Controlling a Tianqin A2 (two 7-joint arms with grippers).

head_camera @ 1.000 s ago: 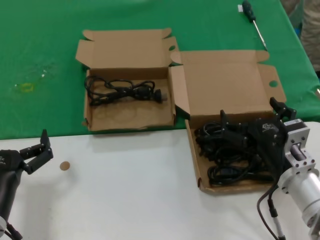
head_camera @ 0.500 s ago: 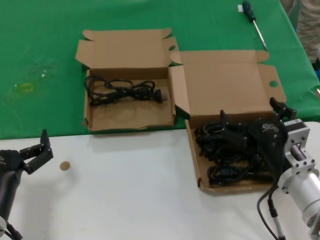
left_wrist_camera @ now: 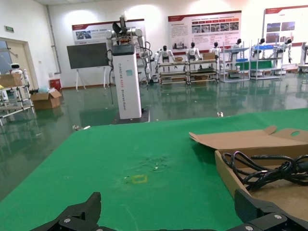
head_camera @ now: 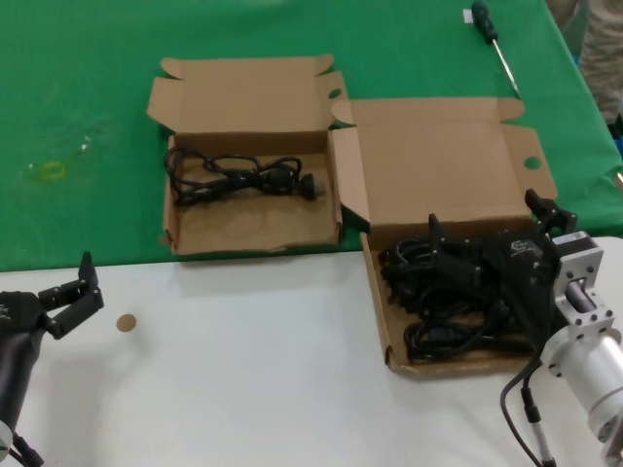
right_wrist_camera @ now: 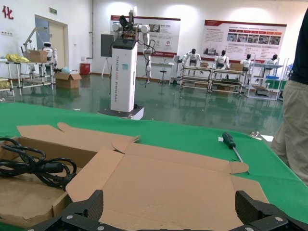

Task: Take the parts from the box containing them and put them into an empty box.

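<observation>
The wider brown box point(head_camera: 382, 321) stands at the right with several black power cords point(head_camera: 448, 302) piled in it; its broad lid point(head_camera: 438, 165) lies open behind and fills the lower middle of the right wrist view point(right_wrist_camera: 178, 187). My right gripper point(head_camera: 485, 216) is open, low over the back of that pile, holding nothing. The narrower brown box point(head_camera: 253, 229) at the left holds one coiled cord point(head_camera: 238, 175), which also shows in the left wrist view point(left_wrist_camera: 269, 168) and the right wrist view point(right_wrist_camera: 33, 166). My left gripper point(head_camera: 68, 284) is open and empty over the white table at the near left.
A black-handled screwdriver point(head_camera: 492, 34) lies on the green cloth point(head_camera: 78, 97) at the far right. A small brown disc point(head_camera: 126, 323) lies on the white table point(head_camera: 243, 370). A person point(right_wrist_camera: 296, 115) stands at the table's right edge.
</observation>
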